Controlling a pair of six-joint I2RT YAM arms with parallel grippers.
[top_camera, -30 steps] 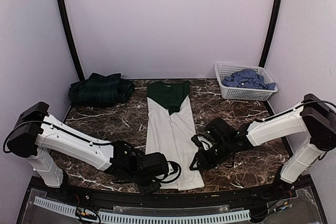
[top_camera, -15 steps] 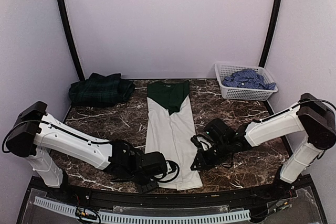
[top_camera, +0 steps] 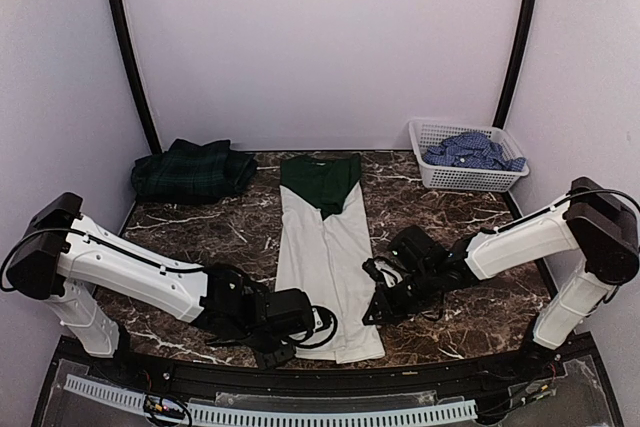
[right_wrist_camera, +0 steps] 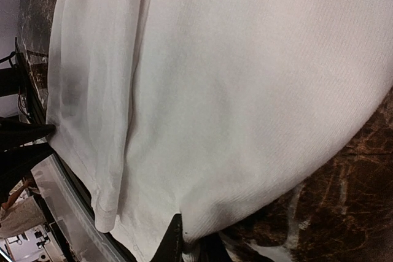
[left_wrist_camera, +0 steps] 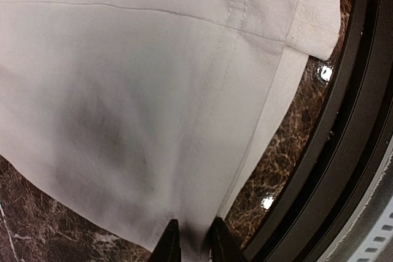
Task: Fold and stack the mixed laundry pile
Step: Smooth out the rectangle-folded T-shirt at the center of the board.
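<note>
1 marble table. 3 garments on it:
- 1 white/cream garment, dk green top, laid flat lengthwise at ctr.
- 1 plaid garment, folded, rear-left corner.
- 1 blue-check shirt, bunched inside 1 lattice basket, rear right.

2 grippers: L gripper pinches the cream hem, near-left corner. R gripper pinches its near-right edge.

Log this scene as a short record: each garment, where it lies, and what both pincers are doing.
white garment with green top: spread flat lengthwise mid-table, green end far
green plaid garment: folded, far left
blue check shirt: crumpled inside the white basket, far right
left pincer: shut, pinching the white garment's near left edge
right pincer: shut, pinching its right edge
</note>
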